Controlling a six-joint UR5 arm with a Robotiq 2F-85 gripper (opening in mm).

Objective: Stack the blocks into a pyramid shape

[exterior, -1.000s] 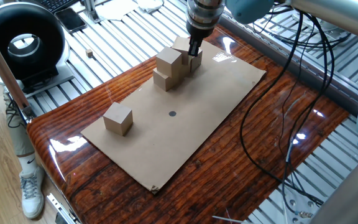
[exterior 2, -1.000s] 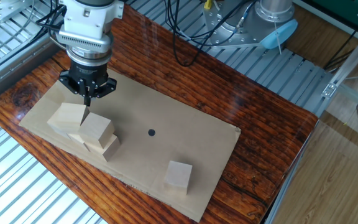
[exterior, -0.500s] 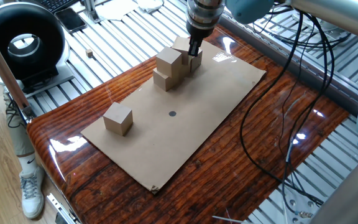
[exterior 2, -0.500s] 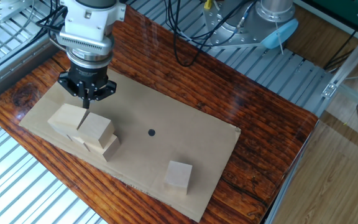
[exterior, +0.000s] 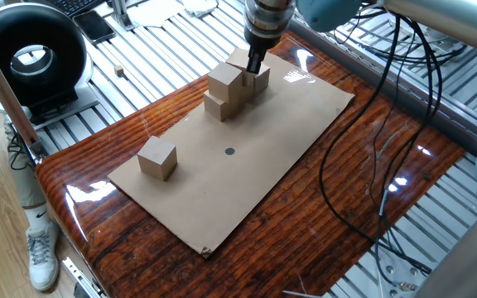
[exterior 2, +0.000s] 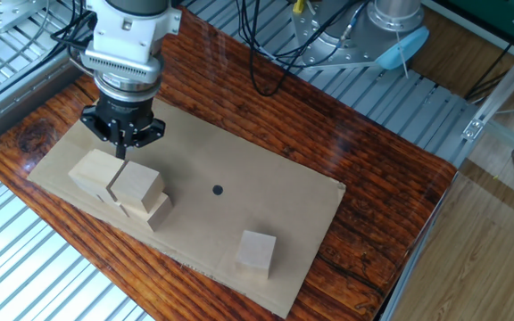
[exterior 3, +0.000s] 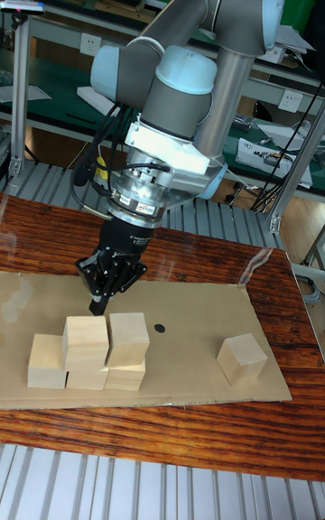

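Several tan blocks form a stepped pile (exterior 2: 119, 189) at the left end of the cardboard sheet. A lower row carries two upper blocks (exterior 3: 86, 341) (exterior 3: 128, 338) side by side. The same pile (exterior: 232, 83) shows in all three fixed views. One more block (exterior 2: 257, 251) (exterior: 157, 157) (exterior 3: 241, 358) stands alone toward the sheet's other end. My gripper (exterior 2: 120, 150) (exterior 3: 97, 305) (exterior: 255, 66) hangs just above the seam between the two upper blocks. Its fingers are shut and hold nothing.
A cardboard sheet (exterior 2: 239, 214) with a black dot (exterior 2: 218, 189) covers the glossy wooden table (exterior 2: 373, 196). Slatted metal surrounds the table. A black round device (exterior: 27, 54) and a tiny wooden cube (exterior: 119, 72) lie off to one side. Cables (exterior: 363, 149) drape over the far end.
The gripper has shifted a little sideways near the two upper blocks. The left upper block has turned a little; the other blocks have stayed where they were.
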